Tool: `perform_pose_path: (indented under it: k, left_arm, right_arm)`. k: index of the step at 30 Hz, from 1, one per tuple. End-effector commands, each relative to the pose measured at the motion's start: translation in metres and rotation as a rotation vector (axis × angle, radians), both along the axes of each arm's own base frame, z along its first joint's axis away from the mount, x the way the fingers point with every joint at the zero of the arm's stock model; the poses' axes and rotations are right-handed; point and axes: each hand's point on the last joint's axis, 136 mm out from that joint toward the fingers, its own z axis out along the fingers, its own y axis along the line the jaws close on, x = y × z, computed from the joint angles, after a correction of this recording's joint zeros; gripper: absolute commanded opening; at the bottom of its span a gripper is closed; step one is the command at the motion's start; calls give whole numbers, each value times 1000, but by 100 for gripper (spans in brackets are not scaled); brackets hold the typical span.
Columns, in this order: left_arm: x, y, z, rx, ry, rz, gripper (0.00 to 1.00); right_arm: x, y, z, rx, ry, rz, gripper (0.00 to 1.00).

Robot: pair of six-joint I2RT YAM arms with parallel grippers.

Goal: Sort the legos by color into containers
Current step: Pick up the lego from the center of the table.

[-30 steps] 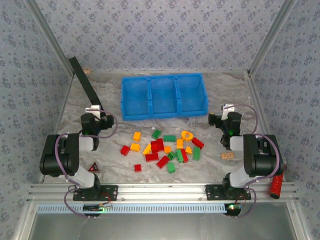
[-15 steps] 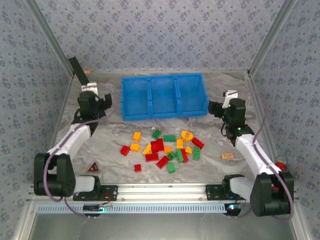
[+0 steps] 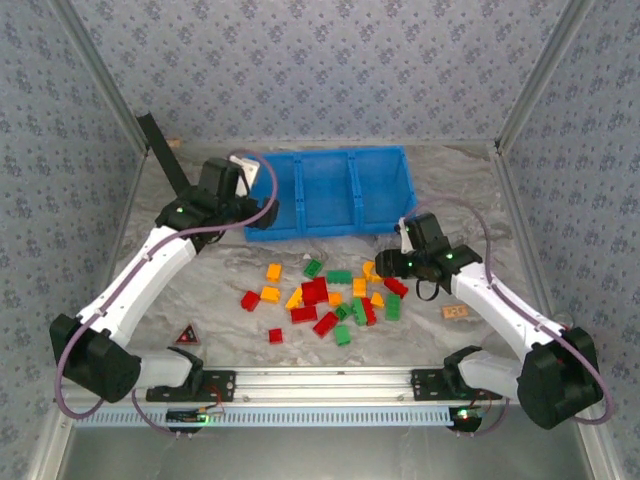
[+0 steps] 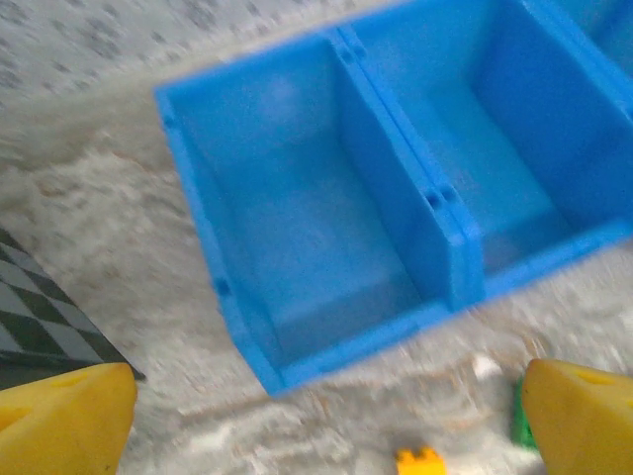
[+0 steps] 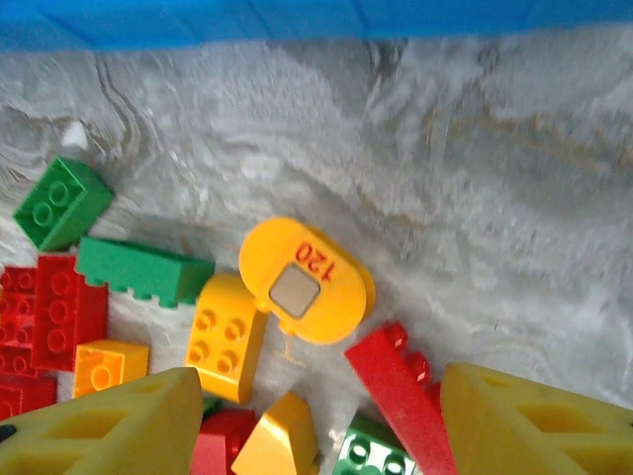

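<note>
Blue plastic lies under your left gripper (image 4: 321,421), spread wide over the tray's (image 3: 330,230) left compartment. Legos (image 3: 322,295) sit loose on the table (image 3: 480,200) before it, none sorted. Your right gripper (image 5: 326,426), jaws apart, hovers over the pile's right edge; next, lower onto one of them and close.

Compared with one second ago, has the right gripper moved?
Yes. The right gripper has gone left and toward the arm bases, from beside the blue tray's right end to the bricks in front of it.
</note>
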Motion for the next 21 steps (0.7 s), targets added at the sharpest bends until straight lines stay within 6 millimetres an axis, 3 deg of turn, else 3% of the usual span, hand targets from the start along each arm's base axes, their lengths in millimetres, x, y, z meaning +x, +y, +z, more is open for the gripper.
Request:
perform_pose_path:
  k: [1,9,21]
  left_arm:
    - [-29,-6,-21,24,108,-76,100]
    - [-50,-7,-52,25,205,-95,100]
    - [-64,1,-59,34,235,-86,100]
  right_arm:
    - [-23,-10,-28,-51,128,-50,66]
    - [-31,-19,-47,-120,195,-67,64]
    - [-17,-28,-67,-216,257,-92,60]
